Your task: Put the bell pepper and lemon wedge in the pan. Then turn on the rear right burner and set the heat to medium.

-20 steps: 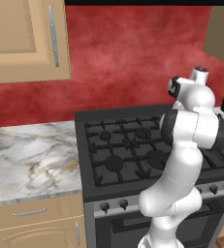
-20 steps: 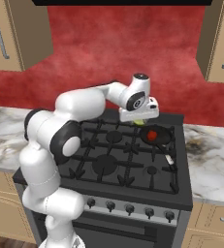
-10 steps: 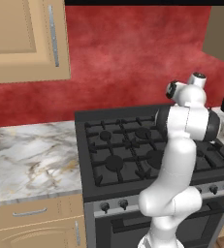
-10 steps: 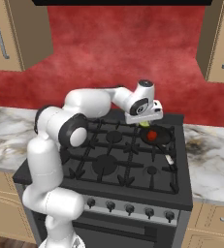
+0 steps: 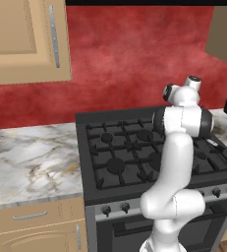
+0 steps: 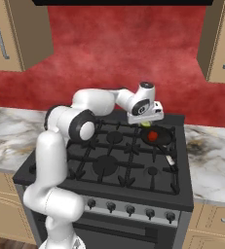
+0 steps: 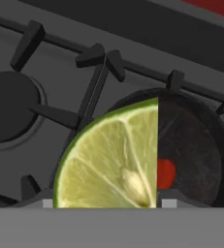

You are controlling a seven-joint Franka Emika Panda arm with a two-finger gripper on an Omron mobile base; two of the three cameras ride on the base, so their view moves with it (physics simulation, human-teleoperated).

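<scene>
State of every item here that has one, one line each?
Yellow-green lemon wedge: held in the gripper, above the pan's near rim.
Glossy red bell pepper: lying inside the pan.
Round black pan: on the rear right burner, holding the pepper.
Gripper: shut on the wedge.

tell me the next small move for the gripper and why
Probably shift a little further over the pan, then release. The gripper holds the lemon wedge near the pan's rim, and the pepper already lies inside, so the wedge should drop beside it.

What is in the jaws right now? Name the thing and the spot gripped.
The lemon wedge, held over the pan. The exact grip spot is hidden at the view's lower edge.
</scene>
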